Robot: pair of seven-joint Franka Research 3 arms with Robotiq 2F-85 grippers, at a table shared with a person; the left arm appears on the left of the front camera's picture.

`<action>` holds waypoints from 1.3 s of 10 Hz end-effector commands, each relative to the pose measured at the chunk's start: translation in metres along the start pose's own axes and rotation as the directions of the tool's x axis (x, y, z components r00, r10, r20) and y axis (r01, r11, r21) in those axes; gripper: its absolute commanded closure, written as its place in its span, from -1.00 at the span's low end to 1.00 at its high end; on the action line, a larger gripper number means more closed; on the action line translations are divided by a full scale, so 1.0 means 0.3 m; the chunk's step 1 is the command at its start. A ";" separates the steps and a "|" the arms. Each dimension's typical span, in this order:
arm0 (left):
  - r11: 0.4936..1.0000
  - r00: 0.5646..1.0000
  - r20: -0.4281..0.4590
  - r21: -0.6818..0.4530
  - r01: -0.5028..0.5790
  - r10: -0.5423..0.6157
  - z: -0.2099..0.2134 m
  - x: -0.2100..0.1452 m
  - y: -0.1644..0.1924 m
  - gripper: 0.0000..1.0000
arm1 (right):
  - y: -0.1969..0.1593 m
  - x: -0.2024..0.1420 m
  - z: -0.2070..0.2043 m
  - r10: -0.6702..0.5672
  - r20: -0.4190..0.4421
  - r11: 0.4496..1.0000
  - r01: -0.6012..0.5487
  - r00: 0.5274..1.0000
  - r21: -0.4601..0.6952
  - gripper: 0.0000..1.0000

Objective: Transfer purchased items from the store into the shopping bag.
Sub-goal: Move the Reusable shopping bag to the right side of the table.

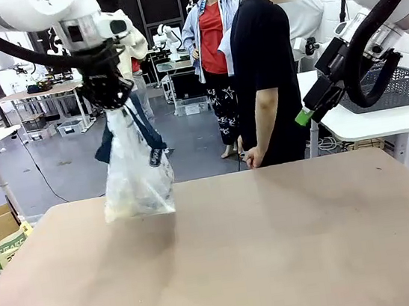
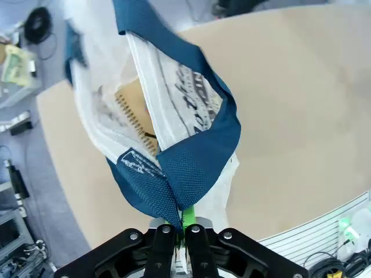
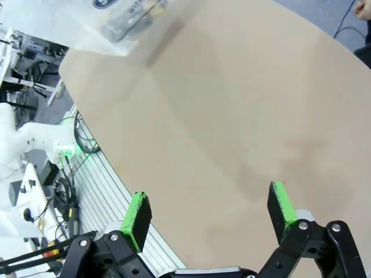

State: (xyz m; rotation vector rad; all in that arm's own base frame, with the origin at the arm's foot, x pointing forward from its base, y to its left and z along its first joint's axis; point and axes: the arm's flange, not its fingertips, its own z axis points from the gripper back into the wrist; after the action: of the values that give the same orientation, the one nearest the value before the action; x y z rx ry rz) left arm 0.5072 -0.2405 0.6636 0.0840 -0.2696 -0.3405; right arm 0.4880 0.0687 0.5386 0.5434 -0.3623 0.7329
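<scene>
Overhead, the left gripper (image 2: 177, 229) pinches the navy handle (image 2: 191, 168) of the shopping bag (image 1: 136, 173), which hangs above the tabletop (image 1: 277, 249) near its far left corner. Through the bag's open mouth shows a tan spiral-bound pad (image 2: 134, 113), perhaps one of the purchased items. The right gripper (image 3: 211, 211) hovers high with jaws spread wide, holding nothing.
</scene>
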 end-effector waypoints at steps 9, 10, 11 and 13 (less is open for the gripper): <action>0.968 0.991 0.109 0.228 -0.107 0.083 -0.069 -0.522 0.546 1.00 | -0.002 0.013 0.001 -0.016 -0.008 1.000 0.016 1.000 0.009 -1.00; 0.957 0.985 0.126 0.252 -0.145 0.117 -0.084 -0.552 0.567 1.00 | -0.002 0.013 0.001 -0.016 -0.008 1.000 0.016 1.000 0.009 -1.00; 0.940 0.974 0.157 0.274 -0.204 0.165 -0.097 -0.581 0.590 1.00 | -0.002 0.013 0.001 -0.016 -0.008 1.000 0.016 1.000 0.009 -1.00; 0.904 0.948 0.194 0.303 -0.302 0.251 -0.103 -0.648 0.625 1.00 | -0.002 0.013 0.001 -0.016 -0.008 1.000 0.016 1.000 0.009 -1.00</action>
State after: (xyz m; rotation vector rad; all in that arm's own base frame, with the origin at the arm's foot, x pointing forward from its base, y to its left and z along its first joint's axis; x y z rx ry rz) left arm 0.4078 -0.0017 0.6089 0.2972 -0.4192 -0.0817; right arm 0.4883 0.0685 0.5381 0.5444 -0.3606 0.7325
